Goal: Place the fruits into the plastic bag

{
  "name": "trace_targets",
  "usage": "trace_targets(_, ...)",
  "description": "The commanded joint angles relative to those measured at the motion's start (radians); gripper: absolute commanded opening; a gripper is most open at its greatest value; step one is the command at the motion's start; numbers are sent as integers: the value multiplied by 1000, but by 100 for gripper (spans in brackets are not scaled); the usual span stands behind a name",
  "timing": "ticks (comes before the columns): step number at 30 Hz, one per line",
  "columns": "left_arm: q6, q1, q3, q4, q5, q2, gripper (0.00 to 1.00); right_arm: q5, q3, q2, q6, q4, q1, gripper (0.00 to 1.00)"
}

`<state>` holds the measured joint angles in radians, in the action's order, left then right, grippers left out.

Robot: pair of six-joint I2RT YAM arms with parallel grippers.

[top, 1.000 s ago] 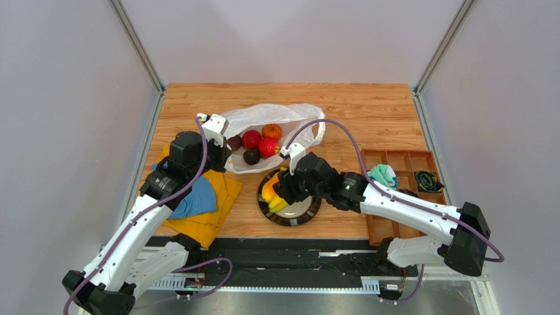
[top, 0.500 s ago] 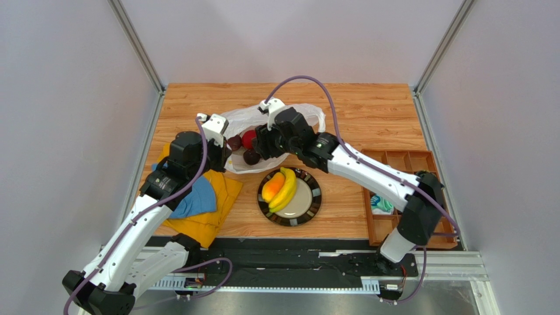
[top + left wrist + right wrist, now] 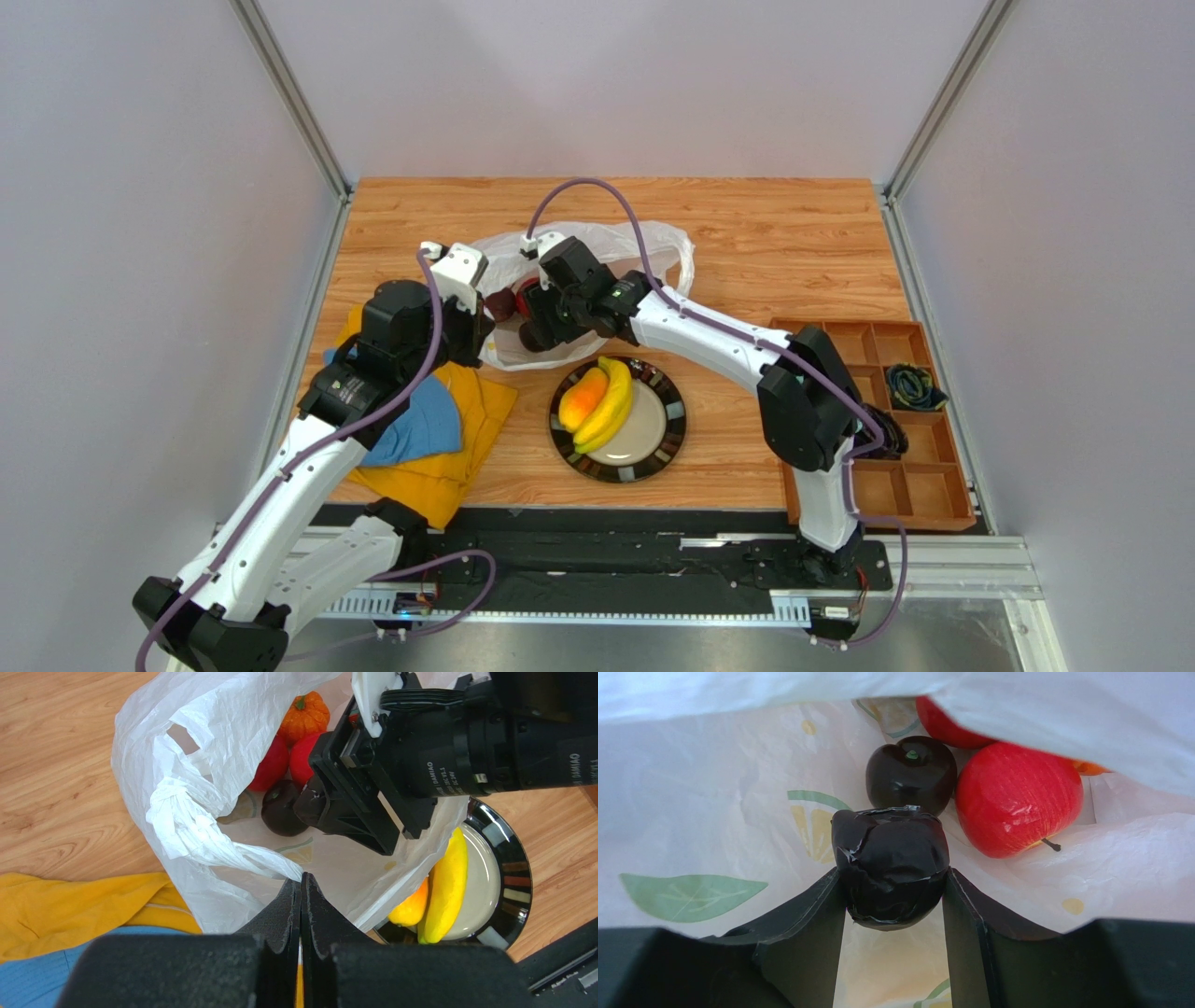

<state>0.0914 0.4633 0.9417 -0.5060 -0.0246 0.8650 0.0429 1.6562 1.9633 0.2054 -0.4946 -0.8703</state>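
Yellow cloth (image 3: 452, 455), crumpled, at the near left of the wooden table (image 3: 786, 238); blue cloth (image 3: 417, 427) lying on top of it.

Black round plate (image 3: 673, 427), near centre: holds the yellow banana (image 3: 610, 403) and the orange-yellow mango (image 3: 581, 406), side by side and touching. Both are outside the bag.

Brown compartment tray (image 3: 912, 490), near right edge.

Left gripper (image 3: 302, 882): fingers pressed together, pinching the near rim of the plastic bag (image 3: 203, 756) and holding its mouth up.

Plastic bag: translucent white, lemon and leaf print, lying just beyond the plate with its mouth facing the arms.

Right gripper (image 3: 892, 880): reaches into the bag's mouth, its jaws clamped on a dark purple-brown fruit (image 3: 891, 864) with a wrinkled skin, carried just above the bag's floor.

Inside the bag, further back: second dark fruit (image 3: 911, 773), red fruit (image 3: 1018, 798) touching it on the right, another red fruit (image 3: 945, 724) partly hidden by the film, and the ribbed orange fruit (image 3: 307, 715) farthest in.
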Motion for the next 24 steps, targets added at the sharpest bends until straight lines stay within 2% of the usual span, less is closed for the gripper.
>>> trace_targets(1,11,1,40,12,-8,-9,0,-17,62,37,17,-4,19,39)
trace_targets(6,11,1,40,12,-5,-8,0,-14,89,77,22,-36,22,46)
trace_targets(10,11,1,40,12,-8,-8,0,-17,93,86,25,-47,27,75)
trace_targets(11,11,1,40,12,-9,-8,0,-15,91,86,28,-47,30,77)
trace_targets(16,11,1,40,12,-9,-8,0,-14,89,88,29,-50,30,81)
trace_targets(24,13,1,40,12,-11,-8,0,-24,94,85,28,-48,31,79)
